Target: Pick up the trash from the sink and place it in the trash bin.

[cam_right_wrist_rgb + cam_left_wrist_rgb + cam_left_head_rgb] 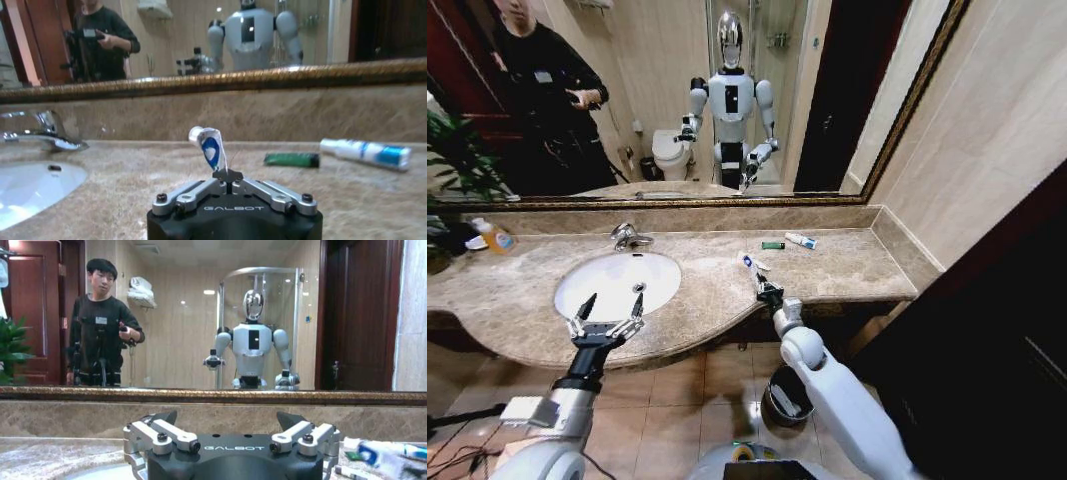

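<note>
Packet (209, 148) of white-blue plastic clamped at its lower end in the right gripper (228, 176), long axis standing nearly upright above the shut fingertips, over the countertop (847, 270). Bin (785, 393) down below that arm, nearer it than the left gripper (607, 312), spread wide over the sink (617, 283). Green piece (291, 159) and white tube (364, 152) lying flat beyond the clamped packet, long axes along the wall.

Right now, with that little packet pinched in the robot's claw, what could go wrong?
The right gripper holds the white-blue packet only by its lower tip, so it could slip out on the way to the trash bin, which sits low under the countertop edge.

The green piece and the white tube lie farther back near the wall, a longer reach that might get missed.

The left gripper hovers open over the sink, close to its rim.
</note>
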